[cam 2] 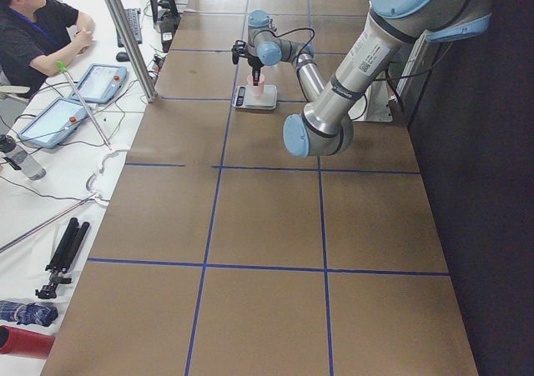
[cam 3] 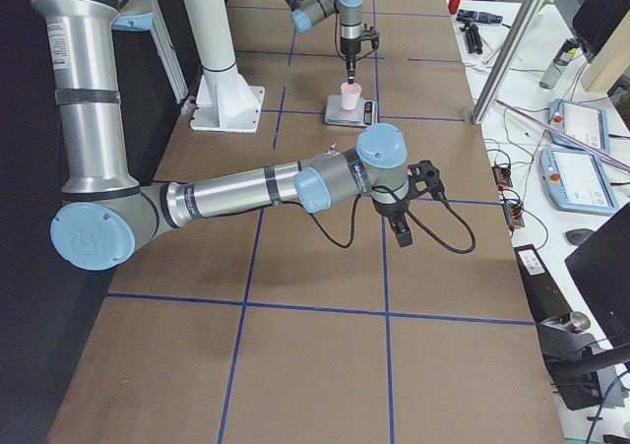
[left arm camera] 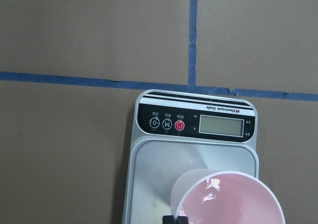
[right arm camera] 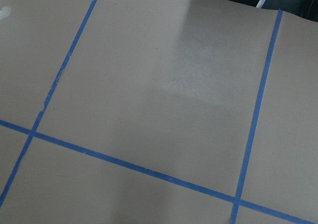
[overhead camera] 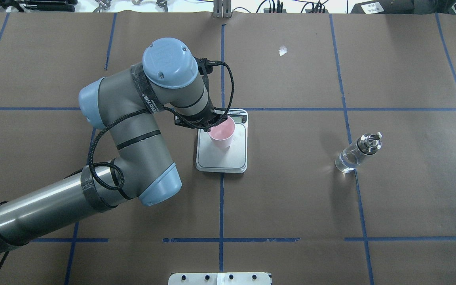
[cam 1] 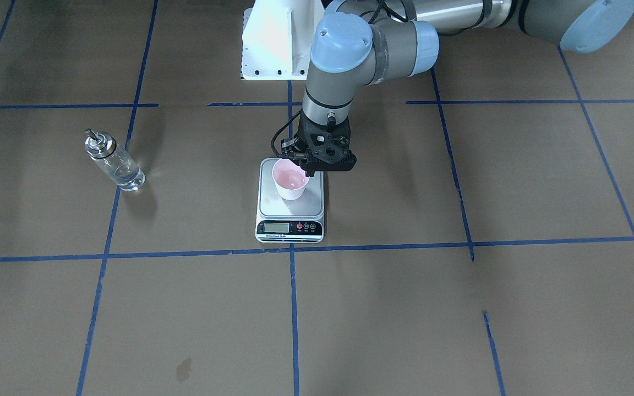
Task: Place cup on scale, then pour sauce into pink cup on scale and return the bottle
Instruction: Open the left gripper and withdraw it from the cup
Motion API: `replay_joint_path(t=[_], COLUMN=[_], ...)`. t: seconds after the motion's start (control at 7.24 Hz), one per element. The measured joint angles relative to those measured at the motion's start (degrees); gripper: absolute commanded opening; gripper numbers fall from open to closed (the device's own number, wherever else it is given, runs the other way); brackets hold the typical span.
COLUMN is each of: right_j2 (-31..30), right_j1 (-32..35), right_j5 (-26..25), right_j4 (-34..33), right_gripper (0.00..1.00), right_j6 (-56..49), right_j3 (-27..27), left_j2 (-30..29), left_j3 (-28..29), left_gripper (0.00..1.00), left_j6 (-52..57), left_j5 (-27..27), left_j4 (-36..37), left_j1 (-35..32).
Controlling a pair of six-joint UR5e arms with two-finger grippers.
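Observation:
The pale pink cup [cam 1: 290,181] [overhead camera: 222,133] [left arm camera: 229,200] stands upright on the silver platform of the scale [cam 1: 289,212] [overhead camera: 228,158] [left arm camera: 159,169], toward its back half. My left gripper [cam 1: 307,165] [overhead camera: 212,126] [left arm camera: 176,219] points down from above, shut on the cup's rim at the robot's side. The clear glass bottle [cam 1: 113,162] [overhead camera: 356,154] with its silver cap stands upright far off on my right half, with clear sauce [cam 1: 128,177] low inside. My right gripper [cam 3: 402,232] hovers over bare paper, well short of the bottle; whether it is open or shut I cannot tell.
Blue tape lines divide the brown paper into squares. The white robot base mount [cam 1: 273,44] [overhead camera: 220,278] sits at the robot's edge. A side table with tablets [cam 2: 100,84] and a seated person [cam 2: 33,26] lies past the far edge. A metal post [cam 3: 507,50] rises there.

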Motion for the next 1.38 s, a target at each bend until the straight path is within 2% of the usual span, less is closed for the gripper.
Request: replay_joint_path(t=[0.14,0.28,0.41,0.55,0.83,0.97,1.11,1.38], right_j2=[0.0,-0.01,-0.03,-0.03,-0.03,-0.03,-0.03,-0.11], right_j1=[0.0,0.0,0.0,0.0,0.0,0.0,0.0,-1.42], right_j5=[0.0,0.0,0.0,0.0,0.0,0.0,0.1,0.84], right_j4=[-0.02,0.0,0.01,0.02,0.02,0.02,0.04,0.15], right_gripper=[1.0,1.0,1.0,1.0,1.0,1.0,1.0,1.0], right_j6=[0.0,0.0,0.0,0.0,0.02,0.11,1.27,11.09], right_j3=[0.0,0.0,0.0,0.0,0.1,0.44,1.41,6.15], left_j2=[0.05,0.11,0.13,0.13,1.36,3.71,6.43,12.79], left_j3=[0.0,0.0,0.0,-0.03,-2.44,-6.88,-13.71,-27.05], left_gripper=[0.2,0.29,0.51,1.0,1.0,1.0,1.0,1.0], left_j6=[0.02,0.06,0.1,0.18,1.76,3.99,8.34,22.0], left_j5=[0.04,0.06,0.09,0.12,0.11,0.02,-0.05,-0.16], left_j4=[-0.02,-0.05,-0.11,-0.16,-0.03,1.24,5.73,16.51], left_j1=[0.21,0.49,0.63,0.66,0.61,0.45,-0.55,-7.04])
